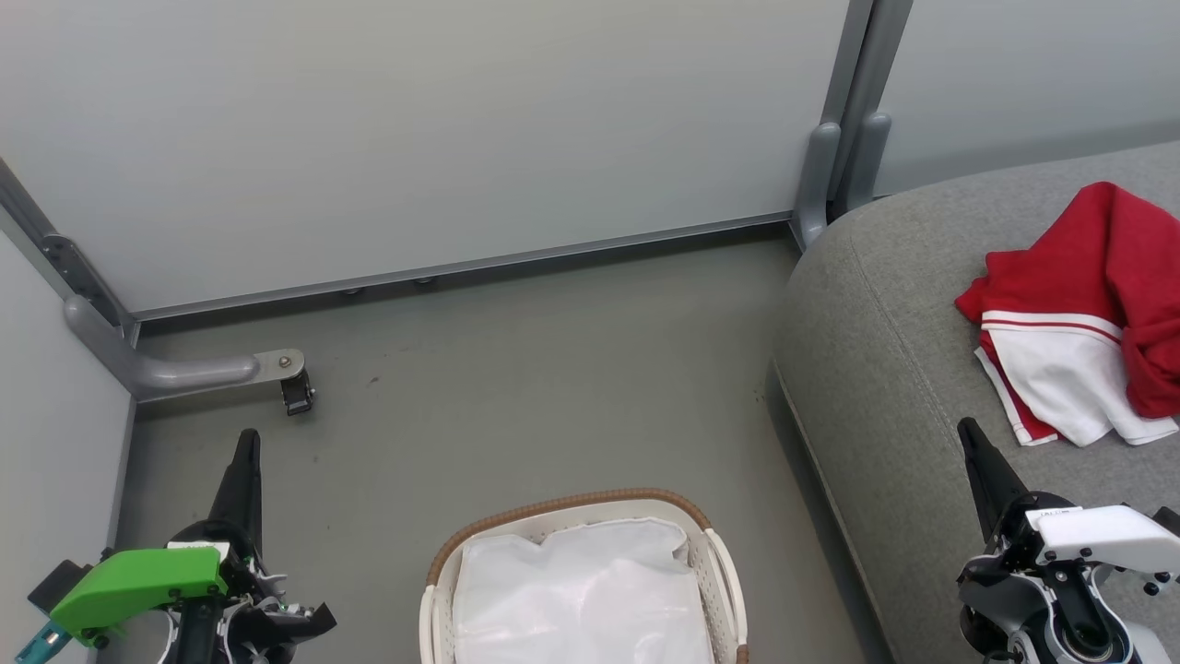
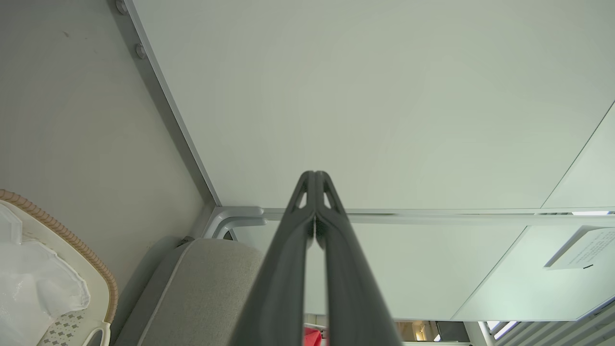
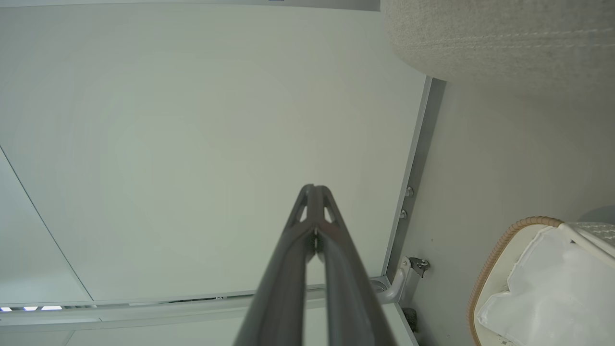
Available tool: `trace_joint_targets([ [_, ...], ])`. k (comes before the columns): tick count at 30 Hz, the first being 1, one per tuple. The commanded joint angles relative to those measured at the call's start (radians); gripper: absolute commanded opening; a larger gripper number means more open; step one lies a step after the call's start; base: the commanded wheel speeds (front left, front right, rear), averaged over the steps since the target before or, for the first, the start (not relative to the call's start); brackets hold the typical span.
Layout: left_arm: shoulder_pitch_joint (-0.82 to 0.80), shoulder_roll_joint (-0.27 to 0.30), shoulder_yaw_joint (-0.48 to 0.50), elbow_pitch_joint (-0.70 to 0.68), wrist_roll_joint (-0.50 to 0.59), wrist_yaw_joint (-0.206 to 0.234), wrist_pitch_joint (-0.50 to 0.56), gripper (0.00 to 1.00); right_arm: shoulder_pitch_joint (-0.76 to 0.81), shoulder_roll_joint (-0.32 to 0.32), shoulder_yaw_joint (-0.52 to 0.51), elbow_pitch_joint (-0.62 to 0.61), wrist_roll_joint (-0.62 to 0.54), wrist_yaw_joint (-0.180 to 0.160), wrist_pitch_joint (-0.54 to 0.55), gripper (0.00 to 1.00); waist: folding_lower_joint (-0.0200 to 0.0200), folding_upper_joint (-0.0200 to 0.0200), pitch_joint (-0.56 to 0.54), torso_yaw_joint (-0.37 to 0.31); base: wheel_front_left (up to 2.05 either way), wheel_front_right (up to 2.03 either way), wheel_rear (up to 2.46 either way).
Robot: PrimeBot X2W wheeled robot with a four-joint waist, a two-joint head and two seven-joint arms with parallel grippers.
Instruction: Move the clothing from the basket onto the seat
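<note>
Red-and-white fabric clothing (image 1: 1097,304) lies on the grey woven seat (image 1: 876,387); white plastic basket (image 1: 572,501) looks emptied; left tool (image 1: 246,438), right tool (image 1: 966,429) closed, empty; task seems done

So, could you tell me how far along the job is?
It looks done: the red and white clothing lies on the grey seat, and the basket shows just its white liner. Nothing is in hand; the left gripper and right gripper are shut and empty. Nothing visibly remains.
</note>
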Motion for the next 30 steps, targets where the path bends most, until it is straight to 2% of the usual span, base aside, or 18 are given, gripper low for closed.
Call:
trace_joint_targets([
  [1, -0.012, 0.006, 0.002, -0.002, -0.003, -0.004, 0.004, 0.0, -0.008, -0.003, -0.002, -0.002, 0.003, 0.0, 0.002, 0.0, 0.0, 0.0, 0.0, 0.0, 0.0, 0.0, 0.0],
  [30, -0.012, 0.006, 0.002, -0.002, -0.003, -0.005, 0.004, 0.0, -0.008, -0.003, -0.001, -0.002, 0.004, 0.0, 0.002, 0.0, 0.0, 0.0, 0.0, 0.0, 0.0, 0.0, 0.0],
])
